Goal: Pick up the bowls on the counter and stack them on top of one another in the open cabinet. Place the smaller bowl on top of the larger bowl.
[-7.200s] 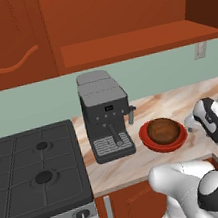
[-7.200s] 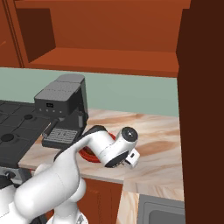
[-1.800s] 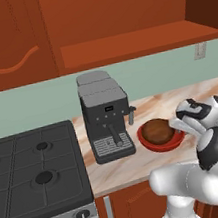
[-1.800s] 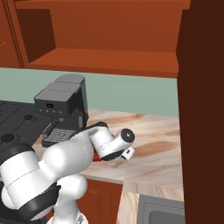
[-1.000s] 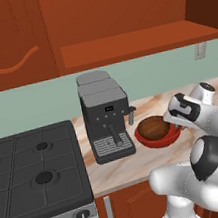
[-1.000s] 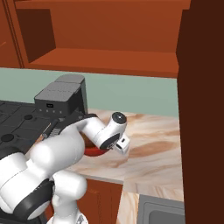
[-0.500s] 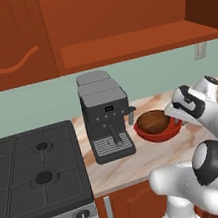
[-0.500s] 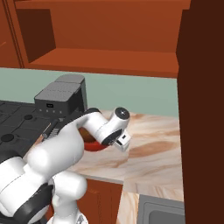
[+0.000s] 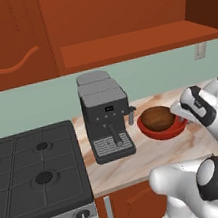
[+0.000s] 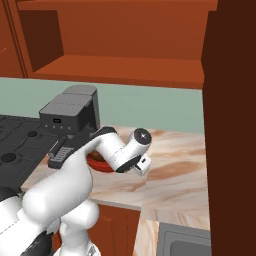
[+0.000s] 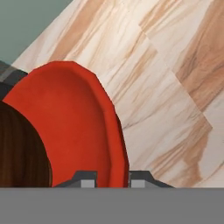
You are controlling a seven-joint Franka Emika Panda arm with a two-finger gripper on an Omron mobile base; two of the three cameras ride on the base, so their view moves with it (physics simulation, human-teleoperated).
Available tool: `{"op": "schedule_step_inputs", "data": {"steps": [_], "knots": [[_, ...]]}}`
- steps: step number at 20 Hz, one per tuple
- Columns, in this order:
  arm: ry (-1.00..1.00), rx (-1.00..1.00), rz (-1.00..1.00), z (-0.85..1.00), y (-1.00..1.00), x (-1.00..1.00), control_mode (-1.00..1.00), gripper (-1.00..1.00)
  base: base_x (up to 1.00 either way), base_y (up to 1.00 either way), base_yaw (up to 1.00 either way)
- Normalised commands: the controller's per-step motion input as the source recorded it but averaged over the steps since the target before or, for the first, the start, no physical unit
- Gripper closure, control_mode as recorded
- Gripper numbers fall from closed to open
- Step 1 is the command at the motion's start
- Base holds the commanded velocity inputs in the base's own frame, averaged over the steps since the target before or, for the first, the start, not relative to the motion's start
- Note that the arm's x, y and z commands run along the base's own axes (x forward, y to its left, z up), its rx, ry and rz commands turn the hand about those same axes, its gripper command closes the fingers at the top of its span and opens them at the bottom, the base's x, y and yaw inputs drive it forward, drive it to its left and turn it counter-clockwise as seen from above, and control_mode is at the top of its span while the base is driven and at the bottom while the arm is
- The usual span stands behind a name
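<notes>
Gripping the rim of the larger bowl (image 11: 83, 127), the gripper (image 11: 113, 178) has one fingertip inside the red wall and the other outside it, jaws pinched narrow on that edge. The smaller bowl (image 9: 158, 117) sits inside the red one, its dark wood grain showing at 8 o'clock in the hand view.

Half a second ago, in the left base view, the stacked pair was lower; now the pair has risen slightly, the red bowl tilted up on its gripped side at 3 o'clock. A second ago the pair was already lifting off the counter (image 9: 155, 156); now it seems clear of the stone, though I cannot tell whether its far edge still touches. The wrist has come up with it.

Just beside the bowls at 9 o'clock stands the grey coffee machine (image 9: 105, 114). The open cabinet (image 9: 135, 43) is overhead at 12 o'clock, its shelf board bare.
</notes>
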Motion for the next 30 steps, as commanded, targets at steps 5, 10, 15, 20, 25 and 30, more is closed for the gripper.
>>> {"op": "schedule_step_inputs", "data": {"steps": [5, 10, 15, 20, 25, 30], "knots": [[-0.03, 0.00, -0.03, 0.30, -0.01, -0.15, -1.00, 1.00, 0.00, 0.00, 0.00], [0.00, 0.00, -0.02, 0.48, 0.00, -0.15, -1.00, 1.00, 0.00, 0.00, 0.00], [0.00, 0.00, -0.02, 0.41, 0.00, -0.20, -1.00, 1.00, 0.00, 0.00, 0.00], [0.00, 0.00, -0.03, 0.34, 0.00, -0.24, -1.00, 1.00, 0.00, 0.00, 0.00], [-0.01, 0.01, -0.07, 0.23, 0.00, -0.33, -1.00, 1.00, 0.00, 0.00, 0.00], [-0.01, 0.03, -0.10, 0.23, 0.00, -0.33, -1.00, 1.00, 0.00, 0.00, 0.00]]}}
